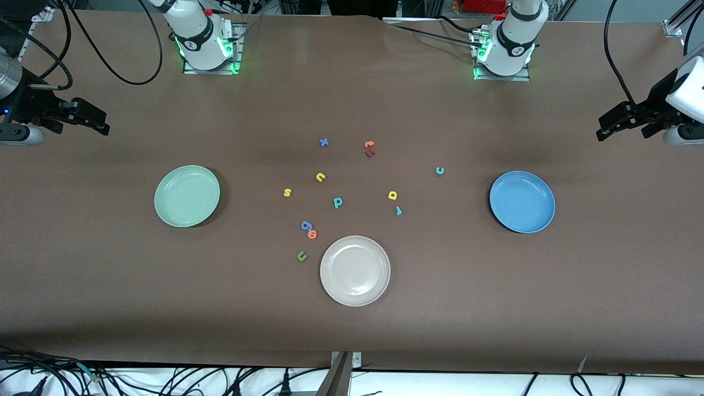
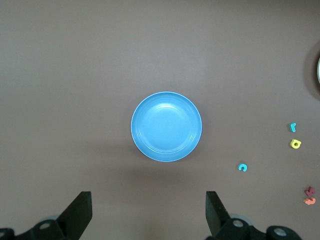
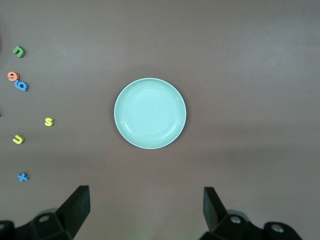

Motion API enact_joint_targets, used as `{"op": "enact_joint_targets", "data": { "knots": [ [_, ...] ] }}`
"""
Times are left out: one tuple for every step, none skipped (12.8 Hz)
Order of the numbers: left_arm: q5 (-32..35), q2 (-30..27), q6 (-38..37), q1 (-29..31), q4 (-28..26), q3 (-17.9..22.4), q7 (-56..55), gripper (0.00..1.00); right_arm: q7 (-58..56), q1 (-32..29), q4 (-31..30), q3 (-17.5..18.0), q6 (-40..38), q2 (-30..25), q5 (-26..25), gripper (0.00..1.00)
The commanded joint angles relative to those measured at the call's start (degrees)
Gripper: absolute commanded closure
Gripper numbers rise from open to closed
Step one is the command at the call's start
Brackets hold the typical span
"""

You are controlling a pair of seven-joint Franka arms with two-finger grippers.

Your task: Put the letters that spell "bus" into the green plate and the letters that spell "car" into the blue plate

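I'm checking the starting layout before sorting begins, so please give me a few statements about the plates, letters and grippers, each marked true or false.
1. The green plate has nothing in it. True.
2. The teal c lies in the blue plate. False: it lies on the table, beside that plate toward the middle.
3. The white plate is nearer to the front camera than both coloured plates. True.
4. The left gripper holds a letter. False: it is open and hangs over the table at its own arm's end.
5. The right gripper is open. True.
6. The yellow s touches the yellow u. False: they lie apart.
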Motion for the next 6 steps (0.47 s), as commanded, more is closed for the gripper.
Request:
{"op": "enact_joint_targets", "data": {
  "knots": [
    [-0.5,0.06,-1.06,0.43,0.71,-0.08,0.45,0.0,-0.77,-0.17,0.87,0.14,-0.06,0.43,-0.27,0.0],
    [-0.5,0.06,-1.06,0.6,0.88,-0.08,0.62,0.0,-0.6,-0.08,0.87,0.22,-0.06,0.43,-0.36,0.0],
    [-0.5,0.06,-1.06,0.78,0.97,-0.08,0.62,0.0,-0.6,-0.08,0.96,0.23,-0.06,0.43,-0.36,0.0],
    [-0.5,0.06,-1.06,0.78,0.97,-0.08,0.62,0.0,-0.51,-0.08,0.87,0.23,-0.06,0.43,-0.27,0.0],
    [-0.5,0.06,-1.06,0.69,0.97,-0.08,0.62,0.0,-0.25,-0.08,0.87,0.23,-0.15,0.43,-0.27,0.0],
    [-0.5,0.06,-1.06,0.69,0.97,-0.08,0.62,0.0,-0.16,-0.08,0.87,0.23,-0.06,0.43,-0.27,0.0]
  ]
}}
